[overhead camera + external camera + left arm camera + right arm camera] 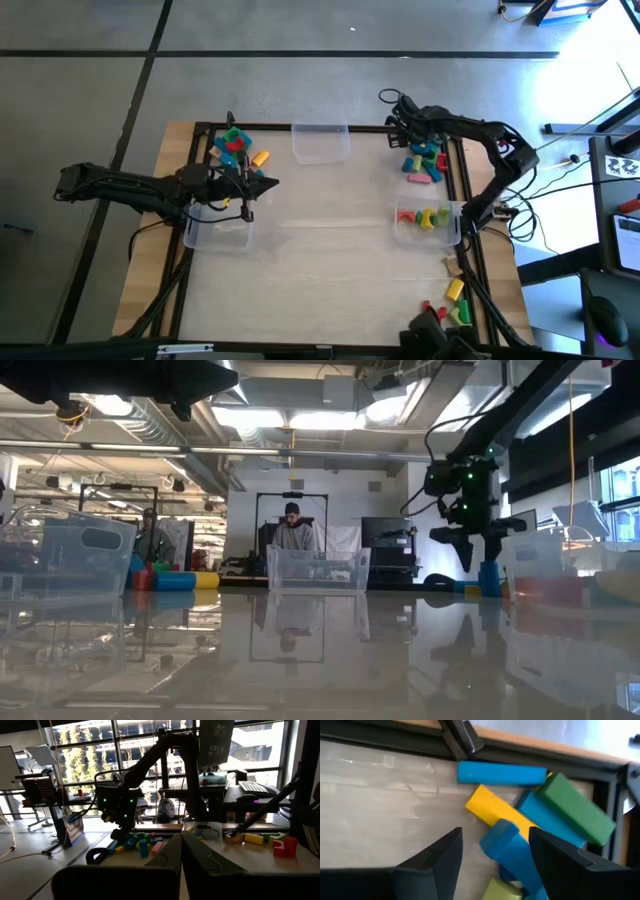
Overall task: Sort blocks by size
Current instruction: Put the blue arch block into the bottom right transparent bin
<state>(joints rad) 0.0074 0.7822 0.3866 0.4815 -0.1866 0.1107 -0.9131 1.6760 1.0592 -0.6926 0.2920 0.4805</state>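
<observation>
hidden/cut off: the contents of the left bin are covered by the left arm in the high view; the blocks at the bottom right are partly cut off by dark hardware at the frame edge; in the low view a blue block under the right gripper and some blocks at the left are made out clearly.
hard to tell: block sizes in the upper-left pile are not separable from above; whether the blue block is touched by the right fingers cannot be told.
right gripper: seen upper right of the high view, over the right pile; fingers held apart, nothing clamped; in the wrist view a blue block stands between them.
left gripper: seen left of centre, just below the upper-left pile; fingers pressed together, nothing seen between them.
blocks, look: long blue bar, yellow bar, green bar lying against each other beside the table's dark frame rail.
blocks, sorted: red, yellow and green pieces are seen in the right bin.
far bin: top centre; contents not made out.
background: a person is seen behind the far bin in the low view.
</observation>
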